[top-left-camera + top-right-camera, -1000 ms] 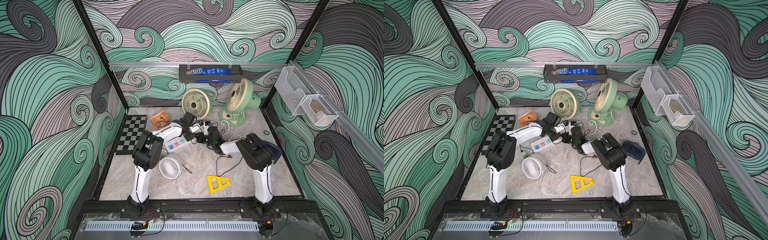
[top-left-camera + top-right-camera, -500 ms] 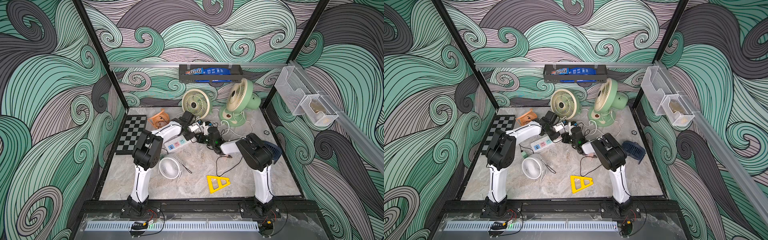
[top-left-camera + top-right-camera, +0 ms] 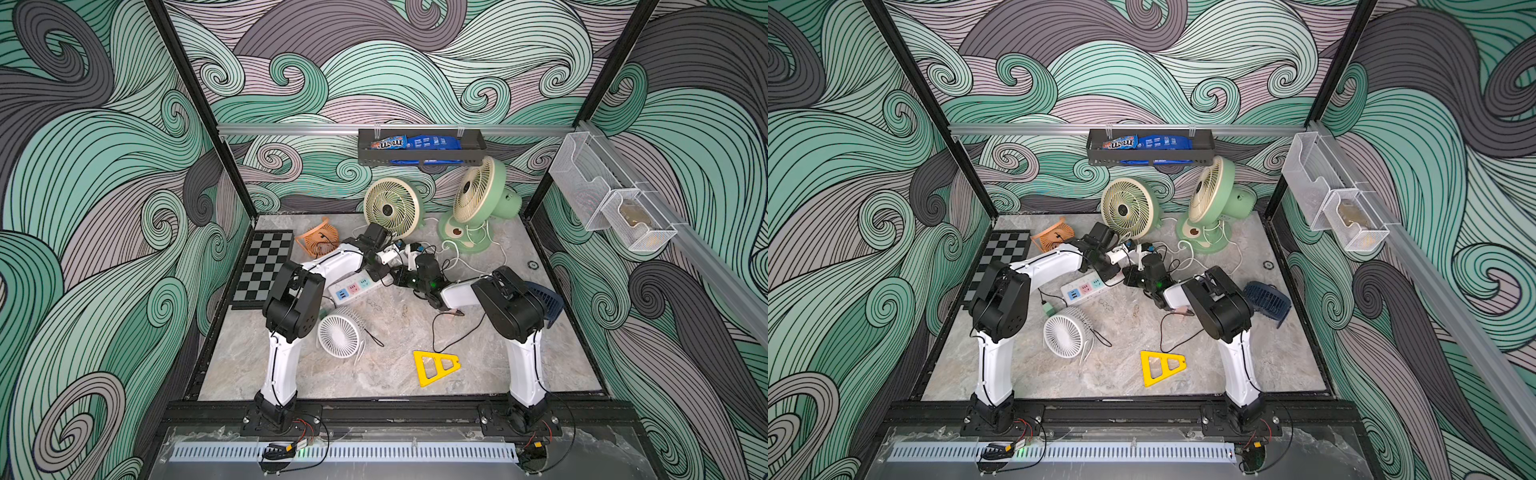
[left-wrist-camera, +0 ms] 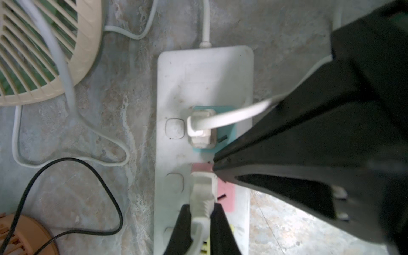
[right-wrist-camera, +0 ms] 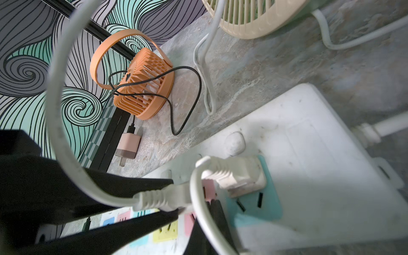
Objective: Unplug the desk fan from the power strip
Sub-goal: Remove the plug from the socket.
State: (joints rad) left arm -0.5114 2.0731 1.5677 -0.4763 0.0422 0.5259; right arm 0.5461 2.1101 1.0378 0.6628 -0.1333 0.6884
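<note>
**Power strip, centre tabletop.** A long white power strip (image 3: 353, 287) with a row of pastel pink, green, yellow and blue sockets lies flat near the middle of the grey marble-look tabletop (image 3: 395, 328). It runs from 8 o'clock to 2 o'clock, and its white supply cord (image 4: 206, 22) leaves the far end. Scuffs and grime dull its face.

The left pincer (image 4: 202, 212) is clenched on a flat white plug (image 4: 202, 187) at a pink socket (image 4: 225, 194). Whether the prongs are fully home cannot be told. The right pincer (image 4: 218, 167), closed on nothing, has its tips down at the strip beside that same socket. One place along, a second white plug (image 4: 201, 130) sits in a teal socket (image 4: 227, 132), and its lead (image 4: 231, 117) crosses close past the right pincer.

Loose white cords (image 4: 63, 66) snake over the tabletop at 12 to 1 o'clock of the strip. There stand a cream round-grille fan (image 3: 390, 206) and a mint-green pedestal fan (image 3: 478, 199). A small orange fan (image 5: 145, 84) trailing a black cable (image 5: 194, 92) stands at 10 o'clock, and a small white fan (image 3: 338, 334) at 6 o'clock.
</note>
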